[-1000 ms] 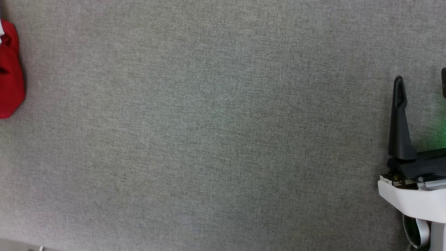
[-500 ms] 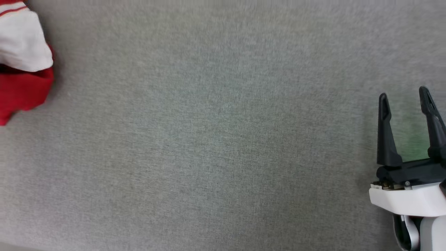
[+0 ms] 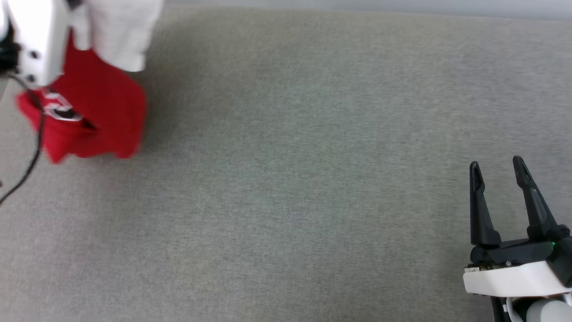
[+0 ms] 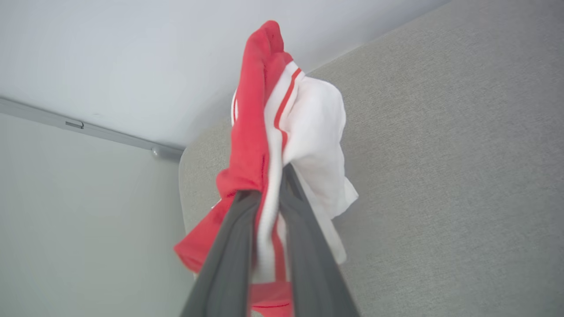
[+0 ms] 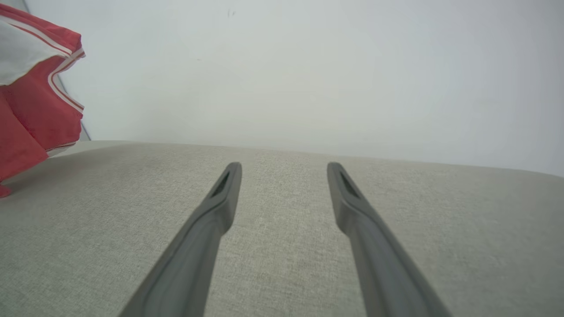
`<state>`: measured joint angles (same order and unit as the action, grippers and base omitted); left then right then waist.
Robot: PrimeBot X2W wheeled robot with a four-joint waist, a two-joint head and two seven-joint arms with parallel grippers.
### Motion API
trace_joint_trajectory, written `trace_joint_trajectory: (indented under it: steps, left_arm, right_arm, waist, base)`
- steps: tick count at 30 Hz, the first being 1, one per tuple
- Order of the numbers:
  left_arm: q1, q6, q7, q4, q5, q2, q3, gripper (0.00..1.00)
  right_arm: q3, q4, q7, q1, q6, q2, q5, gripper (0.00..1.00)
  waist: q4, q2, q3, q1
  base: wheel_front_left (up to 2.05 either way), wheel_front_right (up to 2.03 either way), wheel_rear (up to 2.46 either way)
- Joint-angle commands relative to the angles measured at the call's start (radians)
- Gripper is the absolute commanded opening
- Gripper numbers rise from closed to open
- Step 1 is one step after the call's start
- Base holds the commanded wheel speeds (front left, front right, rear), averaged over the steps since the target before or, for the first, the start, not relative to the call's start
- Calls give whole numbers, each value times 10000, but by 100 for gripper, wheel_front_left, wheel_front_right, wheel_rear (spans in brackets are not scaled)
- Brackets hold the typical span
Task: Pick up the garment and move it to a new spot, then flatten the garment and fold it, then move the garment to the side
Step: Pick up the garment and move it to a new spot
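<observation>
At the far left, the left gripper (image 4: 268, 187) is pinching the garment (image 3: 103, 103) between nearly closed jaws. The bunched red and white cloth is hanging from it over the left end of the grey fabric surface (image 3: 290, 188), though whether its lowest fold is touching cannot be told. At the lower right, the right gripper (image 3: 496, 164) is hovering with jaws spread wide, holding nothing, well apart from the garment.

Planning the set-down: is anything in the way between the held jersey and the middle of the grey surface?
Nothing visible does. The garment hangs bunched from the left claw, which is shut on it, at the robot's left. From there toward the open right claw, the grey surface shows only bare fabric.
</observation>
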<state>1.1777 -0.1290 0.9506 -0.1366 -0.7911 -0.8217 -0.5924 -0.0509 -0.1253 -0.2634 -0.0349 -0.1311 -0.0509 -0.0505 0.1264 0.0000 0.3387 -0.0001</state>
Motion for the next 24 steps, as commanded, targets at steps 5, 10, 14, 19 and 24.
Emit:
trace_joint_trajectory:
  steps: [5,10,14,19,24]
  left_arm:
    - [794,4,202,575,-175,787,-1117,0]
    - [1383,4,138,843,-379,1700,-2257,0]
    - [1715,4,-13,858,-678,2359,-3037,0]
    - [1916,4,-368,604,-1066,3004,-3846,0]
    - [1730,4,-882,188,-1267,3531,-4705,0]
  right_arm:
    - [-7,165,-22,285,7,16,-188,100]
    - [46,284,-22,515,7,15,-318,100]
    - [100,340,-22,623,7,16,-412,100]
    - [179,278,-21,673,7,16,-481,100]
    - [134,206,-21,371,7,18,-574,100]
  waist:
    - [-751,0,-736,1]
    - [-1308,0,-1178,1]
    - [-1833,0,-1405,1]
    - [-2500,0,-1354,1]
    - [-3001,0,-841,1]
  base:
    - [0,0,0]
    - [0,0,0]
    - [0,0,0]
    - [0,0,0]
    - [0,0,0]
